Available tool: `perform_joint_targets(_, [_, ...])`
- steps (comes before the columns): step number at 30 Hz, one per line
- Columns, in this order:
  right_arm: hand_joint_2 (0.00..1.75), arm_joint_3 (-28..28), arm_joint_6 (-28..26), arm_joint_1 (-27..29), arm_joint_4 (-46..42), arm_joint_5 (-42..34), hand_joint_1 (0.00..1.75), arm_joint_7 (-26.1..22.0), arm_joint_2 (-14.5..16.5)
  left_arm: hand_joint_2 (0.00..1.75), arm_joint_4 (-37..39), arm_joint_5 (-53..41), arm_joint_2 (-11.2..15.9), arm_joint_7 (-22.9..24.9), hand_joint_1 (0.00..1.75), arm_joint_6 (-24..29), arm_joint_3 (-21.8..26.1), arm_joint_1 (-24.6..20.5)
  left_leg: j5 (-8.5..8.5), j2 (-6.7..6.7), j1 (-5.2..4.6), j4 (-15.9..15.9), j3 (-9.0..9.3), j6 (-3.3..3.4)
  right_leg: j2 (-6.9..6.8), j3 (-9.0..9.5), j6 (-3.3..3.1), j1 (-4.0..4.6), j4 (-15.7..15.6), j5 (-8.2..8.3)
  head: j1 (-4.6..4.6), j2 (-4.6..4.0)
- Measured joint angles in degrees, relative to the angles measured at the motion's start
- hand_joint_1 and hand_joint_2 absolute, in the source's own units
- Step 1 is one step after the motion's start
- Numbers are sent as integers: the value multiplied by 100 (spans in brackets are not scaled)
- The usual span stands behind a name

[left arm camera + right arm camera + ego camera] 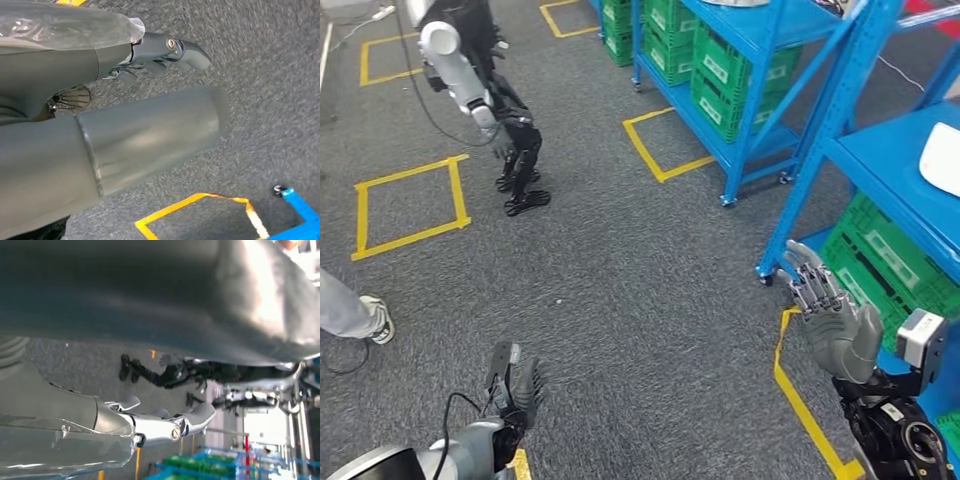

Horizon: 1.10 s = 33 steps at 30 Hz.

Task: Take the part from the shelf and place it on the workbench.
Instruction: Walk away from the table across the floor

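Grey carpet with yellow tape squares in head view: blue shelf [893,165] at 3 o'clock carries the white part [943,158], green crates [886,262] beneath, contents unclear. Right hand [831,312] and left hand [515,392] both spread, empty. Wrist views: fingers [181,50] extended over carpet; right fingers [196,417] likewise, holding nothing.

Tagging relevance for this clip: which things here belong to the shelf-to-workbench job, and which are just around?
Job:
white part on the blue shelf
right hand, open
left hand, open

Just around:
green crates
another robot
yellow floor tape
person's shoe
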Motion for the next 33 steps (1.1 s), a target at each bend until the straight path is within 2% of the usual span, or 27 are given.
perform_joint_targets(2, [0,2,32,-5,23,20,0,-17,0,0,-1,24,2,-1,0,7,0,-5,-24,111,-12,2,16,-55,131,-2,-79,0,-26,14,-18,0])
perform_joint_targets(3, [0,2,44,-11,31,25,0,-24,1,0,-1,29,0,-2,0,8,0,-10,-80,42,-1,58,10,-83,206,0,-110,-9,-44,30,-24,0])
perform_joint_targets(4, [0,1,55,-24,41,32,0,-30,1,0,-2,32,1,-3,0,9,0,-13,-188,-88,16,210,-46,-108,276,5,-146,-21,-61,46,-31,0])
perform_joint_targets(6, [0,2,75,-56,62,38,0,-42,5,0,-1,35,8,-4,0,17,0,3,-550,-429,42,898,-363,-136,419,1,-200,-36,-78,70,-62,0])
perform_joint_targets(7, [0,6,89,-64,79,42,0,-44,8,0,-1,40,13,-3,0,23,0,22,-722,-508,46,1329,-587,-141,497,-8,-216,-36,-78,74,-77,0])
perform_joint_targets(8, [0,12,102,-66,96,45,0,-47,10,0,0,49,16,-3,0,28,0,43,-813,-547,47,1666,-779,-145,583,-13,-221,-35,-77,77,-87,0])
perform_joint_targets(9, [0,18,114,-63,115,50,0,-48,11,0,0,60,17,-2,0,31,0,60,-791,-563,47,1810,-886,-145,669,-14,-222,-34,-75,79,-95,0])
perform_joint_targets(10, [0,22,120,-61,133,52,0,-48,11,0,0,74,16,-1,0,27,0,69,-657,-571,48,1721,-883,-140,752,-13,-220,-35,-71,81,-100,0])
perform_joint_targets(11, [0,25,122,-61,151,54,0,-48,12,0,0,91,15,-1,0,18,0,69,-437,-600,54,1412,-768,-130,832,-8,-216,-36,-67,82,-105,0])
perform_joint_targets(13, [0,28,126,-65,177,58,0,-49,15,0,0,135,19,-1,0,-16,0,60,-44,-805,80,594,-424,-97,972,-18,-191,-30,-47,81,-116,0])
perform_joint_targets(14, [0,29,128,-68,185,60,0,-51,16,0,0,159,23,-2,0,-38,1,59,55,-900,88,299,-297,-80,1040,-34,-165,-26,-38,84,-116,0])
perform_joint_targets(15, [0,31,130,-70,190,61,0,-52,17,0,-1,179,27,-4,0,-57,1,62,77,-961,88,147,-234,-62,1102,-53,-133,-27,-34,87,-113,0])
perform_joint_targets(17, [0,33,133,-67,201,62,0,-56,17,0,-2,199,22,-9,0,-76,2,62,72,-883,80,83,-206,-6,1228,-90,-53,-40,-47,107,-103,0])
perform_joint_targets(18, [0,31,133,-61,209,61,0,-57,17,0,-2,197,14,-12,0,-71,2,54,81,-820,84,61,-190,28,1203,-119,-20,-42,-20,89,-97,0])
perform_joint_targets(19, [0,28,133,-60,215,60,0,-60,17,0,-2,190,7,-16,0,-62,2,44,93,-759,90,38,-174,68,1100,-183,9,-36,94,15,-76,0])
perform_joint_targets(20, [0,28,133,-63,221,58,0,-62,17,0,-2,180,2,-21,0,-51,2,37,101,-693,94,17,-157,101,948,-301,30,-31,338,-124,-53,0])
perform_joint_targets(21, [0,30,135,-65,225,56,0,-64,17,0,-2,170,0,-26,0,-37,2,35,98,-631,80,10,-146,125,769,-464,46,-35,703,-312,-30,0])
perform_joint_targets(22, [0,34,137,-68,230,55,0,-65,18,0,-2,161,1,-30,0,-26,2,41,90,-570,67,11,-142,145,651,-658,63,-43,1131,-506,-8,0])
perform_joint_targets(23, [0,37,136,-64,239,54,0,-66,18,0,-2,155,2,-32,0,-14,2,51,82,-504,56,13,-138,154,596,-827,78,-55,1501,-642,-5,0])
perform_joint_targets(24, [0,38,135,-57,250,54,0,-65,18,0,-2,149,3,-34,0,-1,2,60,74,-441,51,14,-133,156,569,-920,88,-63,1703,-682,-4,0])
perform_joint_targets(25, [0,38,132,-51,261,53,0,-65,18,0,-2,143,3,-37,0,17,2,64,63,-378,50,15,-123,151,548,-895,94,-69,1669,-611,-2,0])
perform_joint_targets(26, [0,38,130,-50,269,53,0,-65,18,0,-2,134,2,-40,0,35,2,64,49,-318,50,16,-105,140,514,-750,92,-72,1402,-449,-2,0])
perform_joint_targets(28, [0,38,132,-61,275,53,0,-64,18,0,-2,116,-1,-48,0,70,2,58,7,-201,34,21,-55,97,305,-282,62,-42,537,-110,5,0])
perform_joint_targets(29, [0,39,132,-72,275,52,0,-65,19,0,-2,108,2,-51,0,85,2,55,-9,-150,18,24,-39,69,202,-103,29,-21,219,-31,5,0])
perform_joint_targets(30, [0,40,132,-81,276,51,0,-65,19,0,-2,102,4,-54,0,99,2,53,-22,-96,3,28,-28,41,138,-5,-5,4,37,-12,0,0])
perform_joint_targets(31, [0,42,132,-86,277,50,0,-63,20,0,-2,100,5,-56,0,110,2,50,-28,-37,-12,29,-24,16,143,14,-37,28,-11,-34,-6,0])
perform_joint_targets(33, [0,42,129,-82,278,49,0,-56,21,0,-3,109,1,-55,0,88,2,34,-55,36,-2,38,-8,-39,279,9,-112,21,-36,-5,-19,0])
